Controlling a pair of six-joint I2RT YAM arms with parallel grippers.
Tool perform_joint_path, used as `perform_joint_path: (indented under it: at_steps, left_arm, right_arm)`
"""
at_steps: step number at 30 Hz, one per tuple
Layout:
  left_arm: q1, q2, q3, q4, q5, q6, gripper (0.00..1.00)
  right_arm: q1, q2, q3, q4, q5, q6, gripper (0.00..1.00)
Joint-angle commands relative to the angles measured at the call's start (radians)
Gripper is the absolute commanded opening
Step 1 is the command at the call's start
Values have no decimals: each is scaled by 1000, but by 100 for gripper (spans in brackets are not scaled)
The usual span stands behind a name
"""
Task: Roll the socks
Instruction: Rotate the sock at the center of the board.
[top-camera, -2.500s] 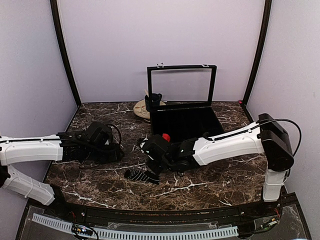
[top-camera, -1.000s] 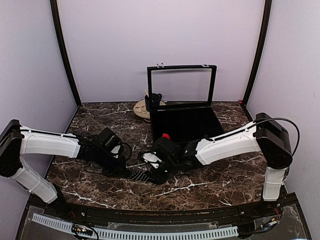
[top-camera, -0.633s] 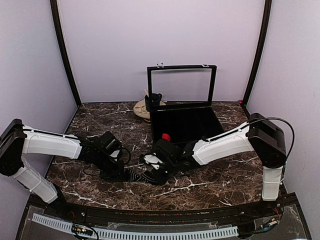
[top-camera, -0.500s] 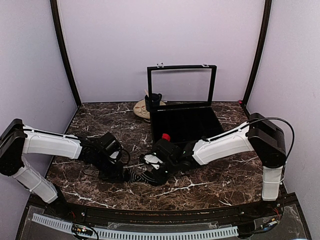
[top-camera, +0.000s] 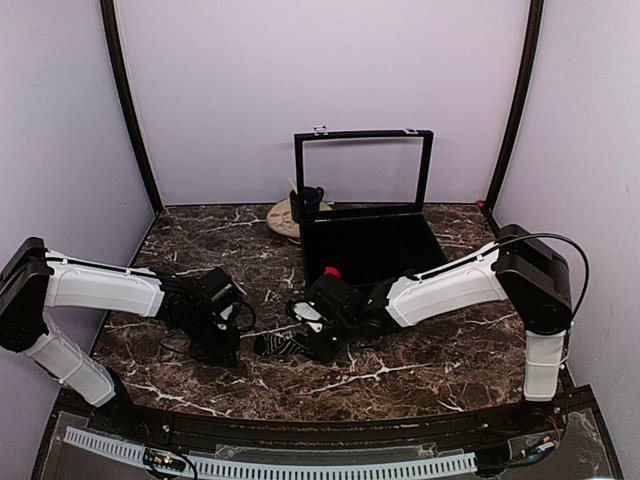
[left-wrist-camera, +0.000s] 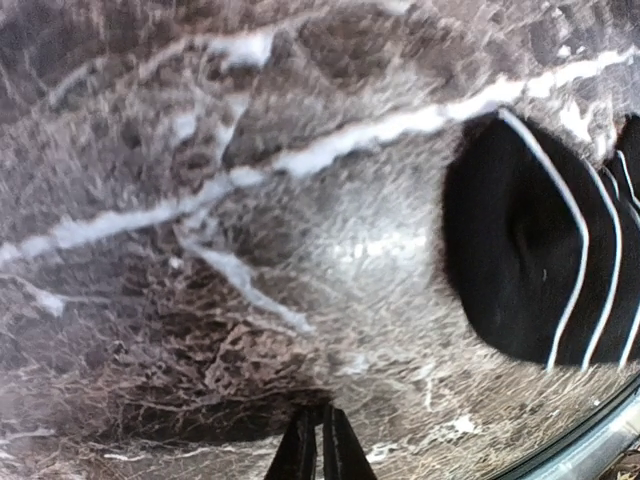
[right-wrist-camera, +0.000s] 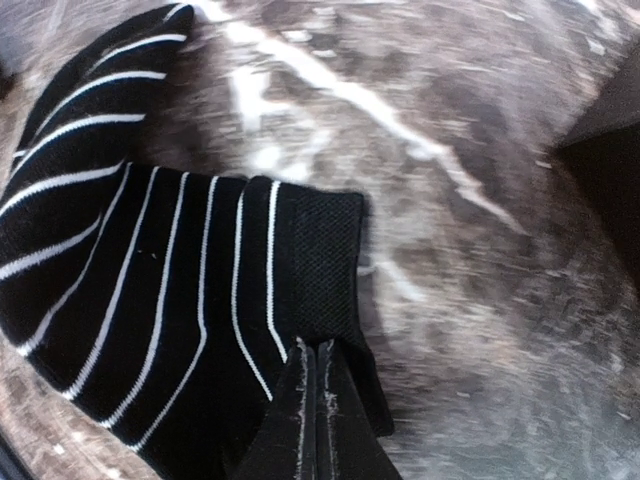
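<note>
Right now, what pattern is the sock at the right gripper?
The sock is black with thin white stripes; best in right wrist view.

We look down from above and behind the near edge of the worktop (top-camera: 430, 362), our two wrist cameras face down close over it, all three views share the striped sock (top-camera: 275, 346)

Work surface: a table (top-camera: 400, 385) of dark brown marble with white veins, glossy, showing soft glare in the wrist views. Enclosure: a plain pale lilac back wall (top-camera: 320, 70), with matching left wall (top-camera: 50, 150) and right wall (top-camera: 590, 130). Two black posts (top-camera: 130, 110) lean outward at the rear corners. A white perforated strip (top-camera: 300, 466) runs along the near edge. Lighting even and diffuse.
</note>
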Motion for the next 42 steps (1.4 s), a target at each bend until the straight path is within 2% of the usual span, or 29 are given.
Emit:
perform_joint_path:
  at_steps: [1,6,9,12,26,42]
  left_arm:
    - [6,-64,48,-7,-51,21,8]
    - [6,-113,85,74,-77,-5,17]
    - [6,-91,109,129,-56,-9,25]
    - [6,-34,131,163,-26,-10,27]
    - [5,203,252,162,-20,12,22]
    - [6,214,159,73,1,18,14]
  right_arm:
    - [-14,9,-23,-71,165,33,0]
    - [-14,-1,-51,-43,147,32,0]
    - [-14,5,-53,-29,118,31,0]
    - [-13,5,-52,-19,101,33,0]
    - [-8,-14,-93,-6,83,43,0]
    - [-11,-12,-94,-27,114,43,0]
